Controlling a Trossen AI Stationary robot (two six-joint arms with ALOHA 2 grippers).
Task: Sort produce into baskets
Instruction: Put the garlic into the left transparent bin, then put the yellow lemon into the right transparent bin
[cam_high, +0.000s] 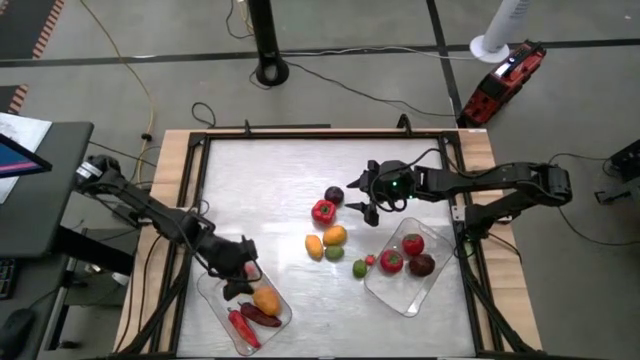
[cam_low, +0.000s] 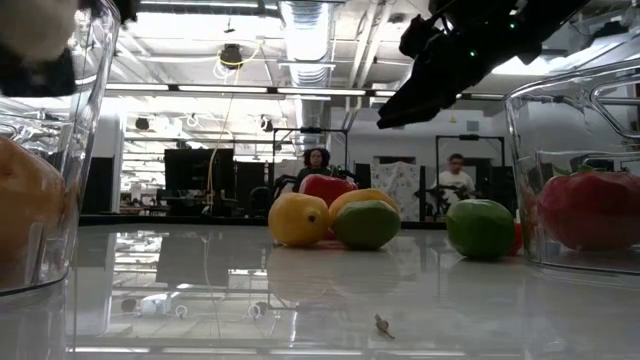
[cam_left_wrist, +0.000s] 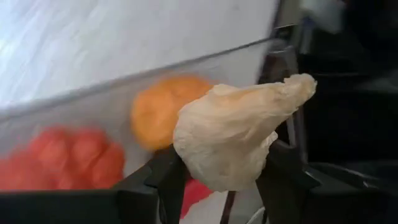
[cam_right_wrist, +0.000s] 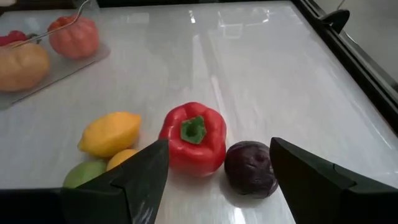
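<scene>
While the left gripper (cam_left_wrist: 217, 186) hangs over the near-left clear plastic tray (cam_high: 215, 300), its dark fingers (cam_left_wrist: 165, 177) are clamped on a pale cream, lumpy, garlic-like piece (cam_left_wrist: 233, 140), pinched at its lower bulge. It looks light and papery, with a thin tapering tip that would crumple, so the broad belly is the sensible place to hold it, and that is where it is held. Below it in the tray lie a round orange fruit (cam_high: 266, 300), a long red chilli (cam_high: 242, 326) and a dark red piece (cam_high: 260, 315), so there is little bare floor left for a drop.

Over to the right gripper (cam_right_wrist: 217, 171): its fingers stand well apart, holding nothing, hovering above the desk (cam_high: 270, 190) just behind the loose pile. Right ahead of it sit a glossy red bell pepper (cam_right_wrist: 193, 137) and a dark purple round vegetable (cam_right_wrist: 250, 168), the two almost touching. The pepper looks smooth and slippery with a lobed body; I would take it across the shoulders, not by the green stem. The purple one looks firm, compact and easy to straddle.

Further out, a yellow lemon (cam_right_wrist: 111, 133), an orange piece (cam_high: 335, 236) and a green lime-like fruit (cam_high: 334, 253) cluster together, with another green round fruit (cam_high: 359, 268) near the right clear tray (cam_high: 400, 297). That tray already holds red tomatoes (cam_high: 412, 243) and a dark piece (cam_high: 422, 264).
</scene>
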